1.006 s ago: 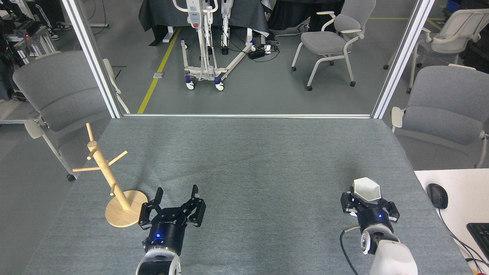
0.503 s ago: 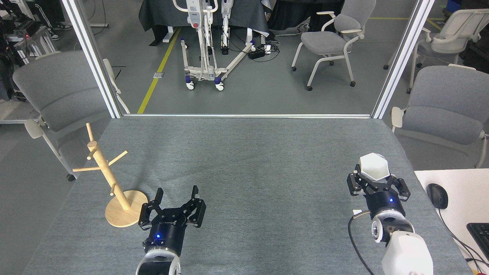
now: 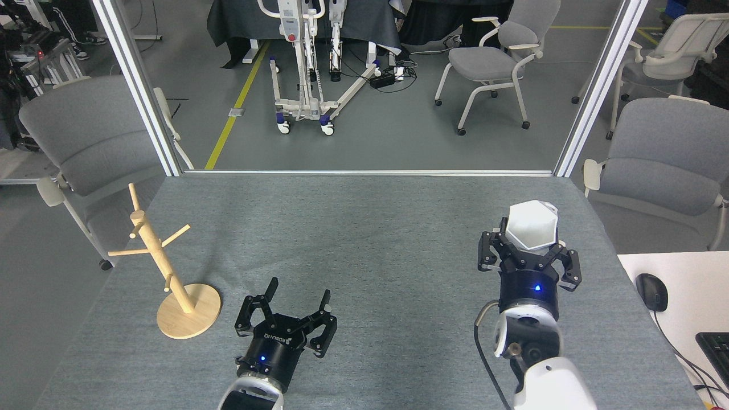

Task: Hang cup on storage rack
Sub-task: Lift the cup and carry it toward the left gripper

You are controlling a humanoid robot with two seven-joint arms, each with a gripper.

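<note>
Grey felt-covered counter [image 3: 364,228] fills the lower view, grey floor behind it with a yellow line, a wheeled white lift frame [image 3: 304,62], and grey office chairs [image 3: 495,54] on both sides and at the back. White desk corner at far right carries a black mouse [image 3: 651,291] and a keyboard edge [image 3: 716,353]. Storage rack [image 3: 171,273] stands upright on the counter's left part, round base flat, pole leaning a bit in the view, angled pegs all bare. Left gripper [image 3: 297,302] hovers well above the counter just right of the rack base, not touching it, jaws released and spread wide, nothing between them, blue light on its body. Right gripper [image 3: 527,250] is on the counter's right part, well apart from the rack, jaws clenched around the lower body of the cup [image 3: 531,232]. Cup is white, faceted, hexagonal bottom, held up off the counter and tilted so the closed bottom faces the camera; its inside is hidden. Handle tab not clearly visible from this angle. Black cable loops off the right arm's wrist. Cup is not on any peg; whole width of the counter's middle lies between cup and rack.
</note>
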